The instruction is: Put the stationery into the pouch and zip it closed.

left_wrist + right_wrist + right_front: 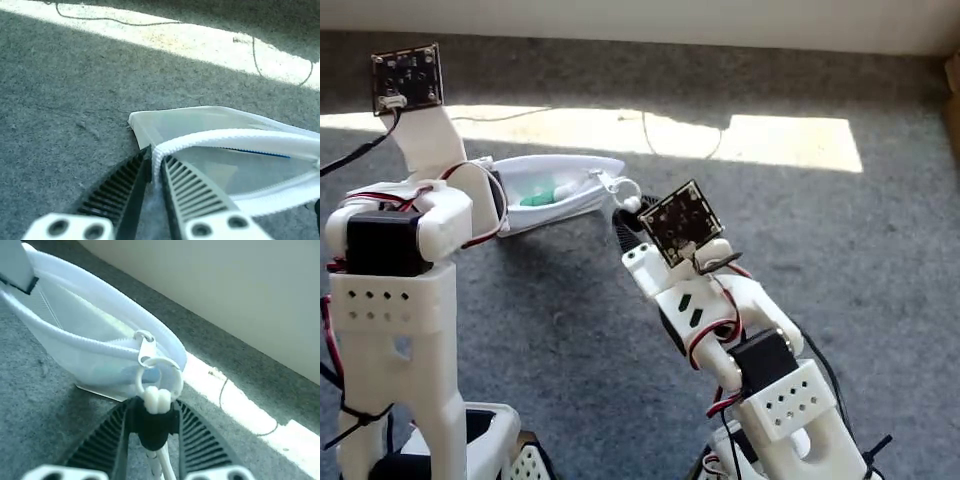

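Right gripper [151, 422]: black ribbed fingers closed tight on a white knotted cord pull [157, 401].
Pouch: translucent white soft zip pouch [565, 185], held up above grey carpet [840, 260] between the two grippers, mouth gaping open.
Zip slider: small metal zip slider [145, 346] at the pouch end held by that gripper, joined to the cord pull by a white ring [172, 368].
Left gripper [152, 167]: pinched shut on the pouch's opposite end, at the corner of the white zip tape.
Contents: green-and-white stationery item [538, 198] inside the pouch, possibly a pen; thin blue line [260, 152] behind the wall, too faint to name.
Surroundings: sunlit strip [770, 140] on the carpet beyond the pouch, crossed by a thin cable [647, 130].
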Controlling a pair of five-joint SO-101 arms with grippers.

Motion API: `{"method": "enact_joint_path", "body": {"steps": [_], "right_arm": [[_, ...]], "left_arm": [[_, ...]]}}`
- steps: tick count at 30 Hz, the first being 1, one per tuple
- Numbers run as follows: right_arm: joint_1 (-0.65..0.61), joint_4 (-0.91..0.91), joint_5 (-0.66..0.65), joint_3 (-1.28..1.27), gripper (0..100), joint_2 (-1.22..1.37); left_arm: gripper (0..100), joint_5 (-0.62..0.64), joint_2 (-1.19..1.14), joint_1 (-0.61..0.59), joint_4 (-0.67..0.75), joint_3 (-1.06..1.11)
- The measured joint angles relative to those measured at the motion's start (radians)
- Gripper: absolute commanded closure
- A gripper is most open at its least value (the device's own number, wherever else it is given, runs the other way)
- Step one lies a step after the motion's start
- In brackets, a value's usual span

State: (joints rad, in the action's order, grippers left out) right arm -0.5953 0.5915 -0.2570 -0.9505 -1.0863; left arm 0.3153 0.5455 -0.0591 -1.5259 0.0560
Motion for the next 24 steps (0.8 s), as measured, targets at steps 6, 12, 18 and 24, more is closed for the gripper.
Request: {"method": "enact_joint_path", "body": {"steps": [6,12,18,24], "right_arm": [[-0.031,0.153,0.000,0.003,99.1,-0.006],[-0.055,0.315,0.000,0.011,99.1,-0.012],[-0.069,0.417,0.018,0.011,99.1,-0.058],[-0.069,0.463,0.020,-0.012,99.1,-0.272]], "left_arm": [[93,-0.032,0.000,0.005,0.002,0.000],[74,-0.034,-0.003,0.000,0.017,0.003],[74,-0.032,-0.005,0.005,0.069,0.014],[74,-0.092,-0.005,0.066,0.146,0.014]]}}
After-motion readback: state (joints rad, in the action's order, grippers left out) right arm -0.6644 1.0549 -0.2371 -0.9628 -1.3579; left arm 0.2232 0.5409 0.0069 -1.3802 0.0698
